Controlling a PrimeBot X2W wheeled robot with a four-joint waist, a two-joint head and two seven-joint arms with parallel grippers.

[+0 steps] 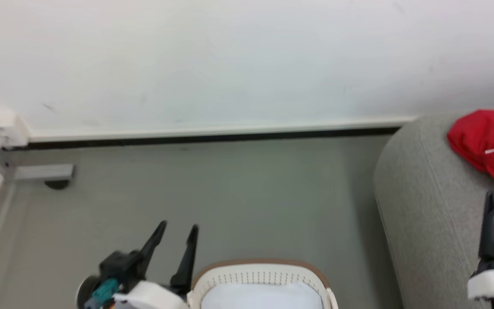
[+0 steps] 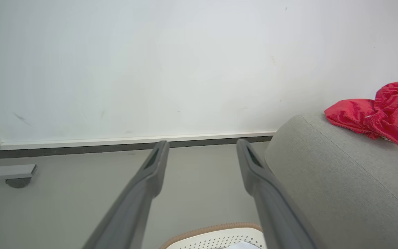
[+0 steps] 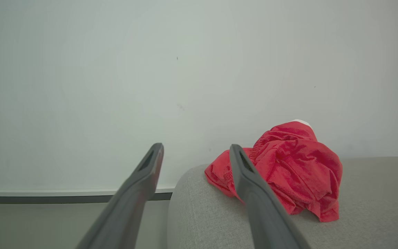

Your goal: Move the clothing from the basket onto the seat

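Our left fingers (image 2: 140, 197) and right fingers (image 3: 254, 207) gape empty; crumpled red clothing (image 3: 295, 166) lies beyond the right pair on the coarse grey seat (image 3: 375, 207).

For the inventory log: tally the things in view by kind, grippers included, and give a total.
Red clothing heap: 1
White basket: 1
Grey seat: 1
Grippers: 2, left gripper and right gripper, both open
Total: 5

Beneath our right claw (image 3: 195, 149) spreads a large light grey woven seat (image 3: 212, 221), a crumpled bright red garment (image 3: 299, 166) lying on it beyond the fingertips. Right of our left claw (image 1: 177, 226), a white perforated brown-rimmed basket (image 1: 264, 268) stands on grey floor (image 1: 247, 193).
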